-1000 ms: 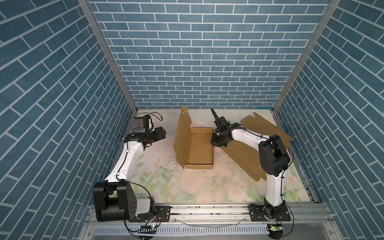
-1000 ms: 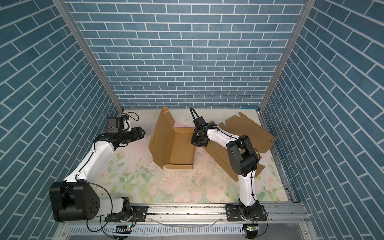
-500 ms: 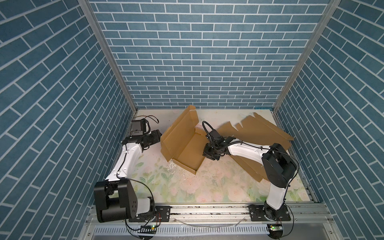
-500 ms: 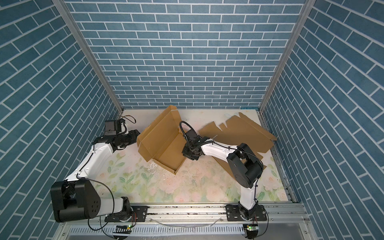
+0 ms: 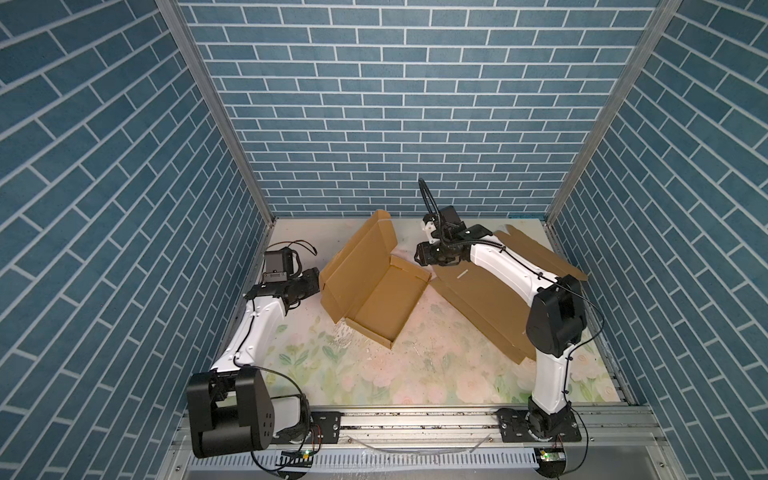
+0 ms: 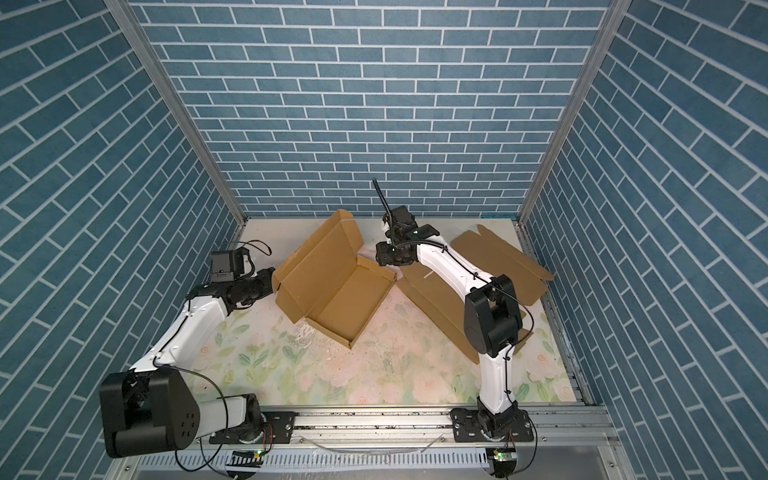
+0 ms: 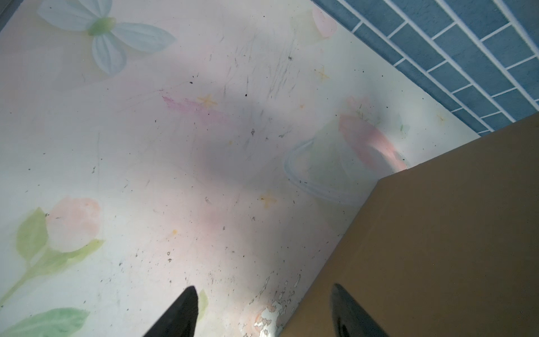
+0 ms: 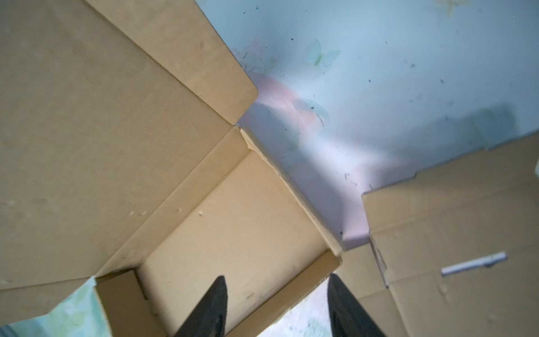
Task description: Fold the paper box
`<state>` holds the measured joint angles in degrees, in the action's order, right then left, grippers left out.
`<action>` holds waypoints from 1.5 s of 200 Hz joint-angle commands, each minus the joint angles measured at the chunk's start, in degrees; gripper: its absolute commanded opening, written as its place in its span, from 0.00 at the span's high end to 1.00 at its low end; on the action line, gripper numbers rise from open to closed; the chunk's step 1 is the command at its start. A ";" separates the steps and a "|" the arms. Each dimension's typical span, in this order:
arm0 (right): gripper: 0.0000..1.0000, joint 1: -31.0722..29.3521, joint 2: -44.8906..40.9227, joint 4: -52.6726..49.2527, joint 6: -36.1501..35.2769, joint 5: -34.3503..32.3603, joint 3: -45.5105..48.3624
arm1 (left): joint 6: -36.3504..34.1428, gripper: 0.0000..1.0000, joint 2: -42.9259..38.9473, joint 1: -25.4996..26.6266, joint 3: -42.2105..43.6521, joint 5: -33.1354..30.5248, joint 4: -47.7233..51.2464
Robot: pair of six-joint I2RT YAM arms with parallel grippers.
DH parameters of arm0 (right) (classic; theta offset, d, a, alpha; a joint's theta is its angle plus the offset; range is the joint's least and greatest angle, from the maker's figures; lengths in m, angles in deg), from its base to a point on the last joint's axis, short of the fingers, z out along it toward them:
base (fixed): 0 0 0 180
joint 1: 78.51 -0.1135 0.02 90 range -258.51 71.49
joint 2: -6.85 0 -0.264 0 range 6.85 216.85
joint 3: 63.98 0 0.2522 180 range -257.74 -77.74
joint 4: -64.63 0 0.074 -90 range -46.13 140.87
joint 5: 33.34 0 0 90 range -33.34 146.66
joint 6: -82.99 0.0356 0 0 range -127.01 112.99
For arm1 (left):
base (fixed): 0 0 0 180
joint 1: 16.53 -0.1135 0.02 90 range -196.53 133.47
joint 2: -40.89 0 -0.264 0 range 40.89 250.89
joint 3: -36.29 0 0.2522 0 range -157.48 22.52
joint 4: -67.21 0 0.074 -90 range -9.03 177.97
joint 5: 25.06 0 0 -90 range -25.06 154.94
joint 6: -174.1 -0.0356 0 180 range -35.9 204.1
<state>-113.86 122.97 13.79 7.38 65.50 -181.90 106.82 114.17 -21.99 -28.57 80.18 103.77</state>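
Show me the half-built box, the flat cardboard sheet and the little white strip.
half-built box (image 5: pixel 388 297): in a top view, on its inner floor.
flat cardboard sheet (image 5: pixel 484 301): in a top view, on its bare middle.
white strip (image 8: pixel 474 264): right wrist view, its middle.

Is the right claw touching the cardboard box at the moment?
Cannot tell. In the right wrist view the open right gripper sits over a corner of the box, but neither contact nor gap shows plainly.

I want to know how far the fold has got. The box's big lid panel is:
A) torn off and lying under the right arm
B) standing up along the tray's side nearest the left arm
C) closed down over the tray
B: in both top views the lid panel rises from the long side of the tray that faces the left gripper, and the tray is uncovered.
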 commanded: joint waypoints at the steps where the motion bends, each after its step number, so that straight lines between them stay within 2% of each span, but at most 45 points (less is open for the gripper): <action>1: 0.42 -0.18 6.66 -4.65 -13.89 0.99 -6.43 | 0.48 0.27 -0.63 -0.35 0.70 0.03 -0.47; 39: 0.42 -0.24 16.18 -5.98 -17.79 3.67 -15.00 | 0.71 0.27 -0.17 -0.35 2.11 0.08 -1.31; 72: 0.44 -0.42 20.23 -4.49 -17.67 3.98 -17.39 | 1.10 0.27 0.48 -0.35 2.75 0.31 -2.15; 98: 0.51 -0.68 22.35 -2.31 -17.21 1.05 -17.35 | 1.06 0.27 0.73 -0.30 2.88 0.31 -2.42; 127: 0.65 -1.55 22.56 -1.85 -17.21 -2.81 -16.81 | 0.62 0.27 0.30 -0.35 2.76 -0.11 -1.98; 159: 0.83 -3.00 19.18 0.39 -14.53 -8.88 -13.11 | 0.60 0.28 -0.20 -0.44 2.32 -0.88 -1.72; 202: 0.97 -4.24 12.30 2.35 -7.36 -14.23 -5.51 | -0.39 0.27 -2.17 -1.85 1.05 -1.53 0.24; 245: 1.00 -4.64 0.19 3.36 1.33 -15.02 8.05 | -2.23 0.28 -4.43 -4.61 -0.74 -1.36 2.59; 300: 1.00 -3.89 -15.53 5.35 14.06 -21.50 28.17 | -2.69 0.27 -5.09 -4.47 -0.68 0.93 0.76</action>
<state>-118.32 113.05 17.70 11.41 48.23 -160.94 105.16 109.89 -26.38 -28.70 79.92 104.60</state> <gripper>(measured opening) 0.068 0.727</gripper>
